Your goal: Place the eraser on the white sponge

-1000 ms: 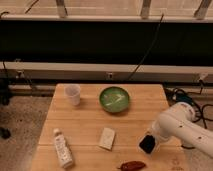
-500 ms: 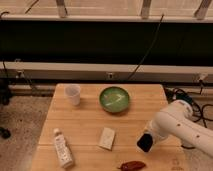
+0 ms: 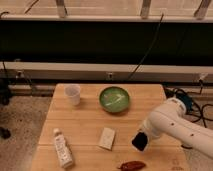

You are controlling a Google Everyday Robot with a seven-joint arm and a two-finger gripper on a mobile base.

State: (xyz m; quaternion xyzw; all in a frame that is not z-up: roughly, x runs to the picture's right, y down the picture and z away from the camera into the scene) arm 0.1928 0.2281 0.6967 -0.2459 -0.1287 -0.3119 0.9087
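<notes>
The gripper (image 3: 140,141) is being held low over the front right part of the wooden table (image 3: 85,120), at the dark end of the white arm (image 3: 175,125) that is being stretched in over the right edge. Whether it is being kept wide, narrow or closed on something cannot be told, and the eraser cannot be told apart from that dark end. The white sponge (image 3: 107,138) is lying flat just left of the gripper, apart from it. A reddish-brown pepper-shaped object (image 3: 132,165) is lying at the front edge. A white bottle (image 3: 62,148) is lying front left. A white cup (image 3: 73,94) and a green bowl (image 3: 114,98) are standing at the back.
</notes>
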